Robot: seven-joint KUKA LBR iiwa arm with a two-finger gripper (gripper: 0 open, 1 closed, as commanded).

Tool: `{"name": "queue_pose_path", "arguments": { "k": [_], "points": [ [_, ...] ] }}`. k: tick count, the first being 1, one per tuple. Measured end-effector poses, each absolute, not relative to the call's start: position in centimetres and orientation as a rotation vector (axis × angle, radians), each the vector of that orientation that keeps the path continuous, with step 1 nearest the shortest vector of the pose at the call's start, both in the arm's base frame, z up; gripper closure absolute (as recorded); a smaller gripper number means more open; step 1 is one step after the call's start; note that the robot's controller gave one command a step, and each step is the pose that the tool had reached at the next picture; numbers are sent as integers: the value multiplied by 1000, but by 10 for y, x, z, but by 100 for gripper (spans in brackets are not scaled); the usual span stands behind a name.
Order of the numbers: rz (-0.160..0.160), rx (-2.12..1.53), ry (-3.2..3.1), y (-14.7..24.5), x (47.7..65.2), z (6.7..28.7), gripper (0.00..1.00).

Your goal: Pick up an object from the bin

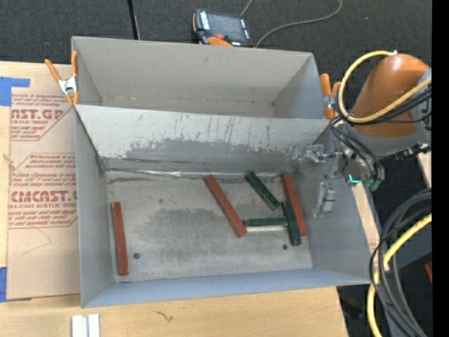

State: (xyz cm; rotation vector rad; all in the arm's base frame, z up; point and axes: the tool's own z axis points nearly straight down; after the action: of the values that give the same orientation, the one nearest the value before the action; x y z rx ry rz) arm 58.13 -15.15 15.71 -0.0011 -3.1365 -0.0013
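My gripper (pixel 327 199) hangs over the bin's right wall, just right of a cluster of sticks. Nearest to it is a red-brown stick (pixel 294 203) lying lengthwise by the right wall. A dark green stick (pixel 290 225) lies against that one's lower left side. Another dark green stick (pixel 262 190) lies slanted to its upper left. A third dark green stick (pixel 266 222) lies crosswise on the floor, its left end touching a slanted red-brown stick (pixel 225 206). Nothing shows in the gripper.
One more red-brown stick (pixel 120 237) lies alone along the bin's left wall. Bare floor stretches between it and the cluster. The arm with its orange cover and yellow cables stands outside the bin's right rim.
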Motion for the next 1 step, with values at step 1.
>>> {"name": "queue_pose_path", "arguments": {
  "k": [1],
  "points": [
    [-7, 229, -3131, -71, 552, 67, 0]
  ]
}}
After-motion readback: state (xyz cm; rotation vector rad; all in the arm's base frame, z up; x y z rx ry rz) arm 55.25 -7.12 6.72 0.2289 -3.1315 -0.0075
